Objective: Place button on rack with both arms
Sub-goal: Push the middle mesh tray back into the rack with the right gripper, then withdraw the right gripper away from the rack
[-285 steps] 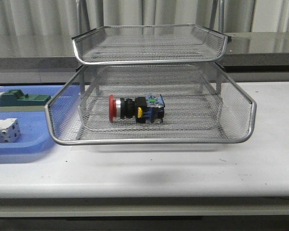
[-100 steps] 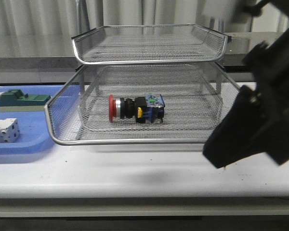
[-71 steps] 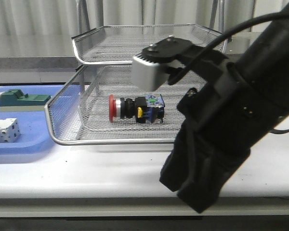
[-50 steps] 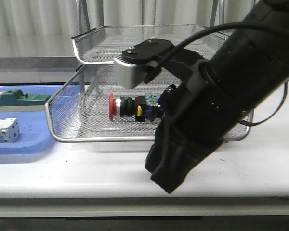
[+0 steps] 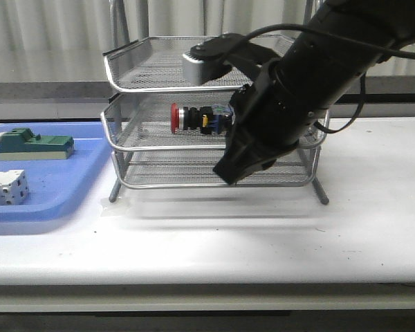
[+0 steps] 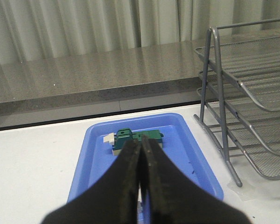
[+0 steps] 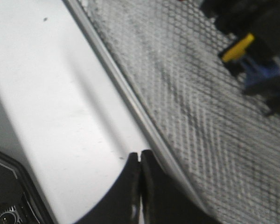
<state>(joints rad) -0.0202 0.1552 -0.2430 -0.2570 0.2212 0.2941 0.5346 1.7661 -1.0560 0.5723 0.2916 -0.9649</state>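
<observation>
The button (image 5: 199,117) is seen lying on the middle tier of the rack (image 5: 124,131), its long axis level and red head leftward — just beside and above the right claw (image 5: 229,171), pressed shut and empty at the tray's rim, while the left claw (image 6: 141,154), likewise shut and empty, is held well apart short of the blue tray (image 6: 95,158).

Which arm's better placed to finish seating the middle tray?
Right. Its pincer is shut at the front of the rack, right beside the button. The left pincer is shut, short of the blue tray.
</observation>
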